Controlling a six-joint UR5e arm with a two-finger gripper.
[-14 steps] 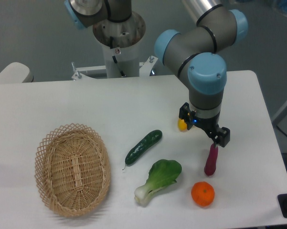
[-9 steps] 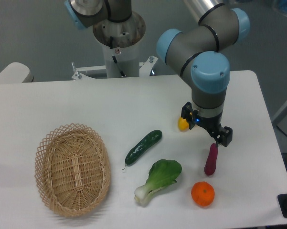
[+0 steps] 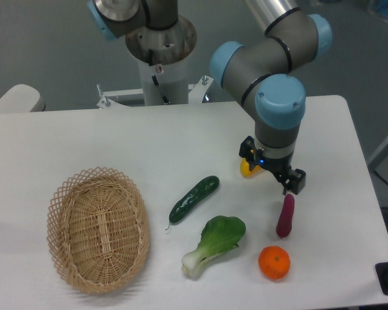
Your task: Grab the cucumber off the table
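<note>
While cucumber (image 3: 194,199) lies untouched on counter (image 3: 116,142), pincer (image 3: 273,173) has edged left from purple vegetable (image 3: 285,215); fingers apart, empty; approach begun.

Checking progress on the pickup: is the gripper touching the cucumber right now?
Apart. The fixed camera shows the gripper over the table's right side by a yellow vegetable, with bare white table between it and the cucumber.

A robotics lab: pedestal-mounted arm (image 3: 271,77) at a plain white table (image 3: 116,139), grey backdrop.
</note>
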